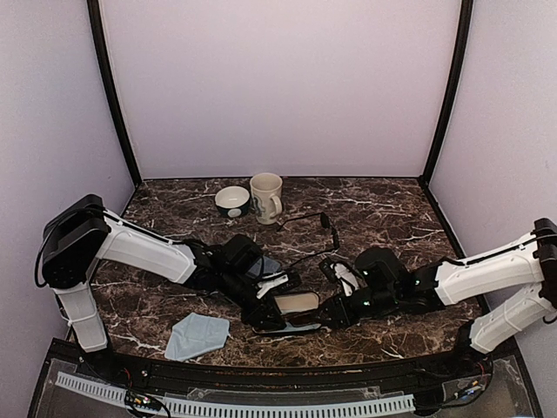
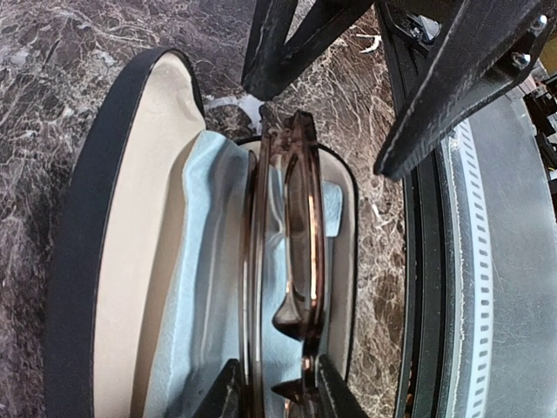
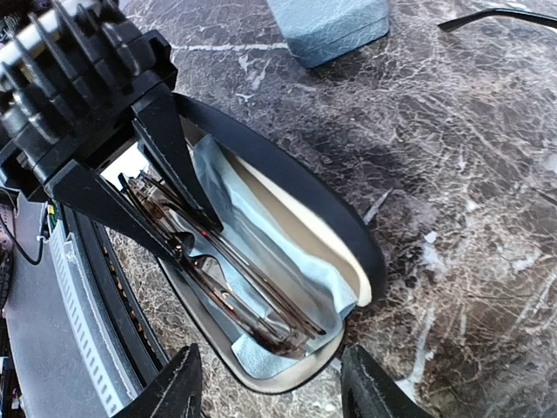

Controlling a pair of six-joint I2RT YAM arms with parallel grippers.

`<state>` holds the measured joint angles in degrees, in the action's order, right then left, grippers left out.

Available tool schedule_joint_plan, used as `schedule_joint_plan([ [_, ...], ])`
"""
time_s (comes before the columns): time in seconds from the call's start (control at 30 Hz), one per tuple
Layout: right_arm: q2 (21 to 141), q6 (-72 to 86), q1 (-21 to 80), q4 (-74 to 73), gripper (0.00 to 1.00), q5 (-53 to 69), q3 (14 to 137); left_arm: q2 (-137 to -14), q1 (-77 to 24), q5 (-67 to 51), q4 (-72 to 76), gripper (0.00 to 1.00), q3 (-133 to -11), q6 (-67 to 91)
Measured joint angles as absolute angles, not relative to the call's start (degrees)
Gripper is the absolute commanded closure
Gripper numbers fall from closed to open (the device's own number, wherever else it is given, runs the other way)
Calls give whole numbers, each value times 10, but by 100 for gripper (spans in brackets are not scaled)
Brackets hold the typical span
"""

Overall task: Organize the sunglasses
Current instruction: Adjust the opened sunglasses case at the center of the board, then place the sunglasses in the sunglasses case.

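The step in hand is putting the brown sunglasses (image 2: 300, 261) into the black oval case (image 2: 74, 261). The case lies open near the middle of the table's (image 1: 392, 218) near edge. The brown sunglasses are folded and stand on their edge inside it, on a light blue cloth (image 2: 204, 287). The left gripper (image 2: 277, 379) is closed part way and pinches 1 end of them. The right gripper (image 3: 271, 357) is open. Its 2 fingers sit on either side of the case's end and do not seem to hold it.

I think the next move is for the left gripper to let go and lift out, so the glasses lie flat and the lid can shut. The black wire sunglasses (image 1: 325, 220) lie out on the table, farther back, near a mug (image 1: 266, 198). They need a home too, maybe the grey-blue case (image 3: 326, 26).
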<state>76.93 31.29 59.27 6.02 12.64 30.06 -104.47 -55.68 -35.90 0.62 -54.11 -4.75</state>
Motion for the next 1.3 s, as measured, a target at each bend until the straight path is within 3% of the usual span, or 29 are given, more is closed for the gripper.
schedule_joint_plan([
  [0.63,841,282,592,94,52,156,310,-1045,-563,-343,6,73,-538,-49],
  [1.3,803,287,592,86,55,139,309,-1045,-573,-319,10,69,-538,-47],
])
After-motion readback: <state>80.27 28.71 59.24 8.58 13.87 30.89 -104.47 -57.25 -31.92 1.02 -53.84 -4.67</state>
